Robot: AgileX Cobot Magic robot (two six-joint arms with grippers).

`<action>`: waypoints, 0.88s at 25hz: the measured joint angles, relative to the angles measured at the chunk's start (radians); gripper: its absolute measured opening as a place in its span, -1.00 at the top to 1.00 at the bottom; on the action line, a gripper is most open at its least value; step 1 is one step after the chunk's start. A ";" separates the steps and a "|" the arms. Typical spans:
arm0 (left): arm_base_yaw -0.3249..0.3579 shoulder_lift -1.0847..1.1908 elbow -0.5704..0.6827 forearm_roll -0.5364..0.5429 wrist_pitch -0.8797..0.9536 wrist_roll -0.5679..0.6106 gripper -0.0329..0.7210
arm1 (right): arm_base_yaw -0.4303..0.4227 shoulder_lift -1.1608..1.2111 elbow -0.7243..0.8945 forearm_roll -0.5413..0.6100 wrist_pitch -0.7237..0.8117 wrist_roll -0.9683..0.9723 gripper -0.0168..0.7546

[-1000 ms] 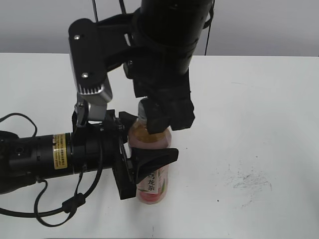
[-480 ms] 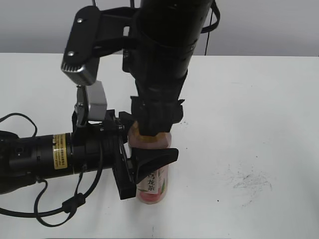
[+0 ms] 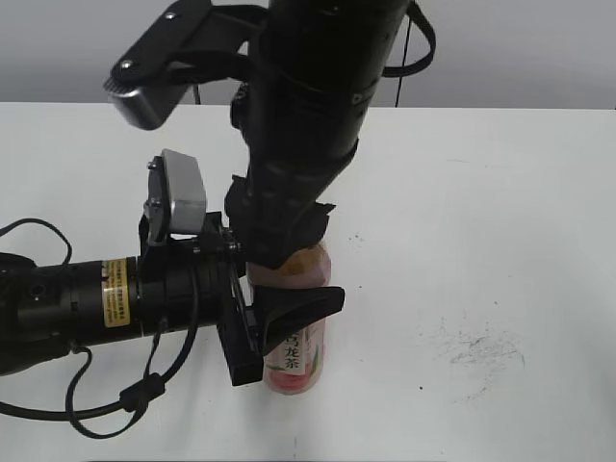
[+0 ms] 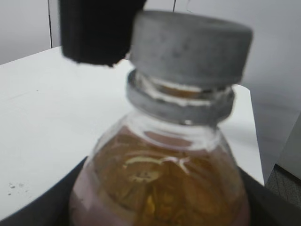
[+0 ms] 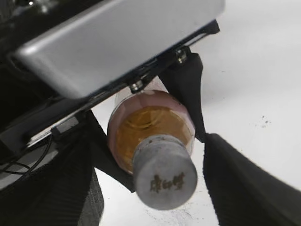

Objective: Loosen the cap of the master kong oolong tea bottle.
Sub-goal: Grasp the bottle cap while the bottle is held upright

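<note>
White surface [image 3: 500, 212] carries the upright master kong oolong tea bottle [image 3: 296, 354] at lower centre, the left gripper [image 3: 289, 313] clenched round its body. The right gripper [image 3: 279, 245] covers the neck; its jaws are open and do not clench the grey cap [image 5: 164, 178].

Grey cap [image 5: 164, 178] with dark characters; clear bottle [image 3: 296, 337] of amber tea, pink label with white strip of black characters; black claws; white table [image 3: 481, 241] with dark specks.
</note>
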 joint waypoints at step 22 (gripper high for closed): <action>0.000 0.000 0.000 0.000 0.000 0.000 -0.27 | 0.000 -0.001 -0.057 -0.053 0.002 0.420 -0.47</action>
